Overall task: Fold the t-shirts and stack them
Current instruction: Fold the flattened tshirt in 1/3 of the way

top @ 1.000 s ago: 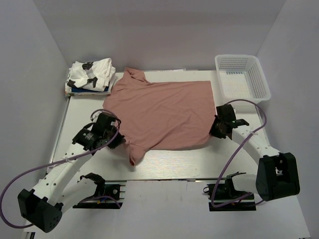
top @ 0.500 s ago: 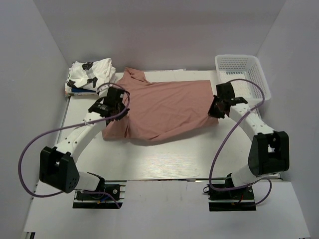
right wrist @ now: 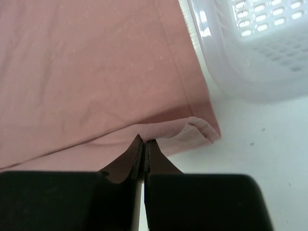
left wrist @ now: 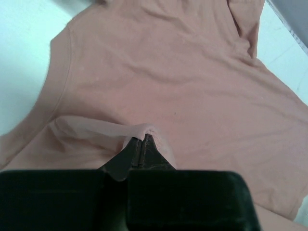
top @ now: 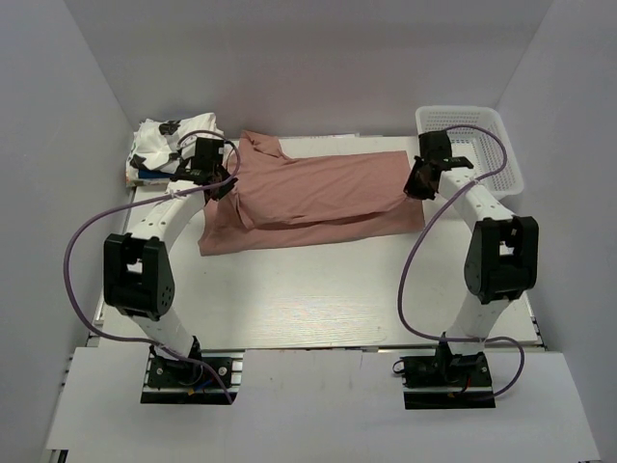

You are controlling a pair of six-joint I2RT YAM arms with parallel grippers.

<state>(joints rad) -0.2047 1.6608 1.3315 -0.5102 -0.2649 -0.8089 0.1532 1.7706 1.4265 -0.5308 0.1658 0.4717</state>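
The dusty-pink t-shirt (top: pixel 318 198) lies across the far part of the table, only a near strip folded over the rest. My left gripper (top: pixel 220 185) is shut on the pink cloth near the shirt's left end; the pinch shows in the left wrist view (left wrist: pixel 143 138). My right gripper (top: pixel 415 186) is shut on the shirt's right hem next to the basket; the right wrist view (right wrist: pixel 144 141) shows the fold pinched. The white t-shirt with black print (top: pixel 174 143) sits folded at the far left on a blue one (top: pixel 147 175), of which only an edge shows.
A white plastic mesh basket (top: pixel 469 147) stands at the far right, close to my right gripper; it also shows in the right wrist view (right wrist: pixel 255 48). White walls close in the left, far and right sides of the table (top: pixel 318 299).
Both grippers carried the shirt's near edge away from the arms' bases, folding only a near strip over the rest. The shirt now forms a narrower band.
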